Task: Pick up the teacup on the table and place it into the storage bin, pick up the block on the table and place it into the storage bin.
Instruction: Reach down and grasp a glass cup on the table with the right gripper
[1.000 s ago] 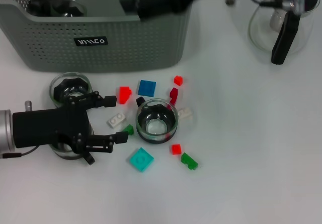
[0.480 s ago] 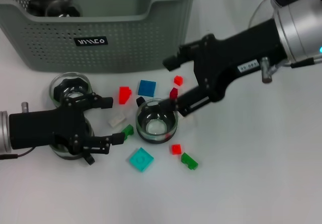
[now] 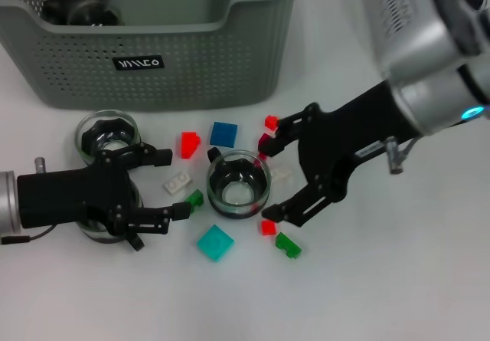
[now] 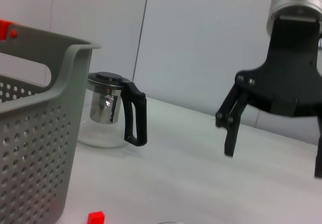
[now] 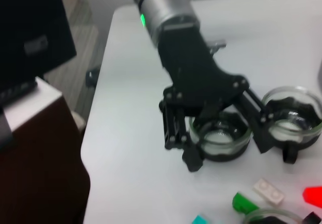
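The right gripper, which was over the storage bin at the top of the frame a second ago, is now hanging spread wide in the centre, just right of the middle teacup. That suggests it is going for this cup or one of the blocks beside it, such as the small red block near its lower finger. It is grasping nothing. The left gripper is sitting at the lower left, also spread, near a white block, with two more teacups alongside. One cup is already lying inside the bin.
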`<control>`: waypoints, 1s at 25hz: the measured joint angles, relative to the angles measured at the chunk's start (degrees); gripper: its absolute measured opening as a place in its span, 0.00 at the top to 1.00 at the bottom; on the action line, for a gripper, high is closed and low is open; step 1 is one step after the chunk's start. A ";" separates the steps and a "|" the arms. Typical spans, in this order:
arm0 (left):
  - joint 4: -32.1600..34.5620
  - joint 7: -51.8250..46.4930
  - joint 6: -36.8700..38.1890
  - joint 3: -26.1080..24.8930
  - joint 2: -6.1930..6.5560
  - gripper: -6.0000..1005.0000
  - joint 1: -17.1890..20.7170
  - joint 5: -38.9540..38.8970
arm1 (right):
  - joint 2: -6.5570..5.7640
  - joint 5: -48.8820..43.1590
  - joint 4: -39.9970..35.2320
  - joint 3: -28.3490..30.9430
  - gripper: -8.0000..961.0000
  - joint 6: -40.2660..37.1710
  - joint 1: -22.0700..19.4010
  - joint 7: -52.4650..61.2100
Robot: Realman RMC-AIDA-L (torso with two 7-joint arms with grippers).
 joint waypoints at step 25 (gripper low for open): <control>-0.08 0.05 -1.45 0.00 -0.02 0.07 0.02 -0.21 | 0.52 -2.29 12.57 -20.51 0.01 21.29 7.15 -1.39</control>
